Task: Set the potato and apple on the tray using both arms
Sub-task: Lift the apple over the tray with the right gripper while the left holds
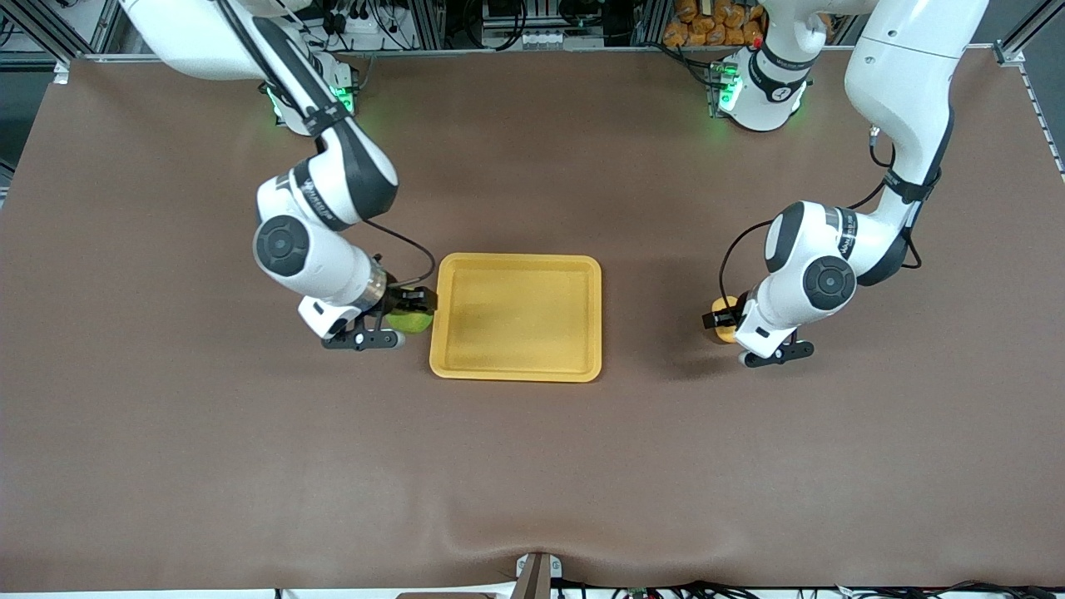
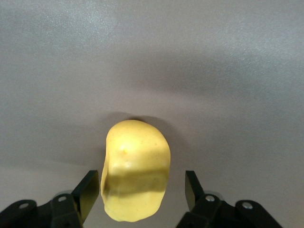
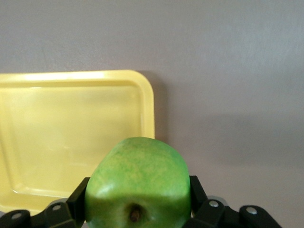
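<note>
Right pincer [image 1: 409,309] grips the apple [image 1: 409,320], fingers pressed on both its sides in the right wrist view, stem dimple facing the camera. Apple [image 3: 137,183] is lifted, just beside the tray [image 1: 516,370] edge at the right arm's end. Key relation: the tray [image 3: 142,95] lies straight ahead of the apple, toward the left arm's end, so the move is probably just across over the low rim.

Left pincer [image 1: 722,319] is down around the potato [image 1: 725,320], well apart from the tray at the left arm's end of the surface. In the left wrist view the left pincer [image 2: 142,194] is spread, fingers [image 2: 88,192] either side of the potato [image 2: 136,171] with gaps showing, not clamped. Potato long axis runs along the reach direction, between the fingers, so they would close across its narrow width. Potato rests on the surface.

Tray is bare. Right arm is nearer to it; the left has the longer carry.
</note>
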Controlling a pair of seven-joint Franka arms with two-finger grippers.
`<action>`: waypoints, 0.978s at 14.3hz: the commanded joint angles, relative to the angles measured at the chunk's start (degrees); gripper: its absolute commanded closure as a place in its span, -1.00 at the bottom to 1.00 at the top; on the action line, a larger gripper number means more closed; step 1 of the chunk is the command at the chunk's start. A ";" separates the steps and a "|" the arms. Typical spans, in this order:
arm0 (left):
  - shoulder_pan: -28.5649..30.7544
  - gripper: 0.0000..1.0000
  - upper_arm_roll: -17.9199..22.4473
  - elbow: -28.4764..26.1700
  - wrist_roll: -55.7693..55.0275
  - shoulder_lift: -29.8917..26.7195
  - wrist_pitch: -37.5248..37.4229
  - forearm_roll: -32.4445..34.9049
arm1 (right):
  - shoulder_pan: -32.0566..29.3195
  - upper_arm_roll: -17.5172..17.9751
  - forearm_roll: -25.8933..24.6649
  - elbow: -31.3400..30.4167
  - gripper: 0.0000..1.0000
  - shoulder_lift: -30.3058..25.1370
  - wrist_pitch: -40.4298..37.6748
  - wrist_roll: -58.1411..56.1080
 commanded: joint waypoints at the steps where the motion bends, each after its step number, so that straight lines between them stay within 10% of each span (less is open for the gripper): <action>1: 0.00 -0.57 -0.01 -0.17 -0.74 0.35 1.16 -0.04 | 1.54 -0.28 -0.24 1.55 0.92 1.30 -0.67 11.82; 14: -0.18 0.01 -0.09 -0.17 -0.66 -0.17 0.55 -0.04 | 10.15 -0.89 -1.20 1.55 0.95 8.42 5.39 58.52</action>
